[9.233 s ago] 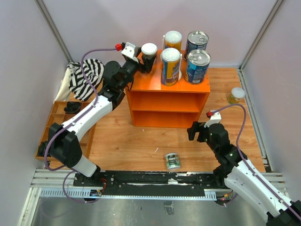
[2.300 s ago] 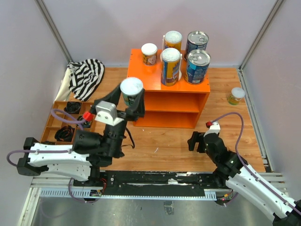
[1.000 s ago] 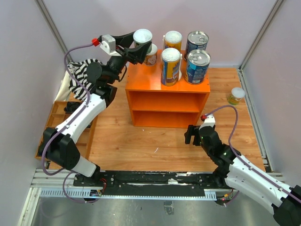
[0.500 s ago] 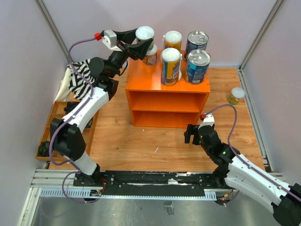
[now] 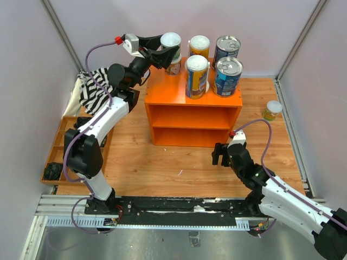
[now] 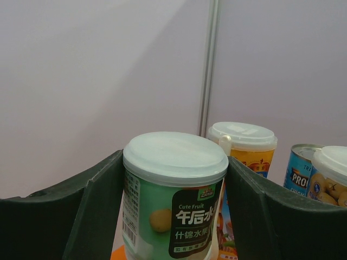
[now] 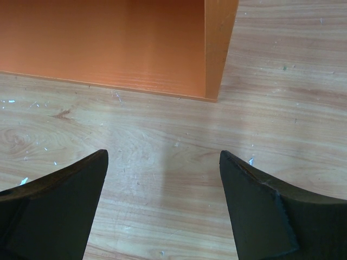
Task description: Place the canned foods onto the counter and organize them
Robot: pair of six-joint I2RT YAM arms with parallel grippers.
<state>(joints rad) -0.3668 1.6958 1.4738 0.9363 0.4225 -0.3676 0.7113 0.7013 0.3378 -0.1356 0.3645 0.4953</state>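
Observation:
My left gripper [image 5: 169, 49] is shut on a green-labelled can with a white lid [image 5: 171, 40], held above the back left of the orange counter [image 5: 168, 97]. In the left wrist view the can [image 6: 173, 211] sits between both fingers [image 6: 81, 211]. A small white-topped can [image 5: 174, 67] stands just under it. Two tall yellow-and-blue cans [image 5: 196, 76] [image 5: 199, 46] and two wide blue cans [image 5: 227, 76] [image 5: 226, 50] stand on the counter top. A small yellow can [image 5: 272, 110] stands on the floor at the right. My right gripper [image 5: 219, 154] is open and empty, low in front of the counter [image 7: 108, 43].
A striped cloth [image 5: 100, 89] lies at the back left. A brown compartment tray [image 5: 60, 142] with dark items [image 5: 53, 171] runs along the left wall. Metal frame posts [image 5: 59, 32] and pale walls close in the wooden floor [image 5: 157, 162].
The left arm lifted the green can from the floor up over the counter's back left and carried it a little to the right. The right gripper drifted slightly left.

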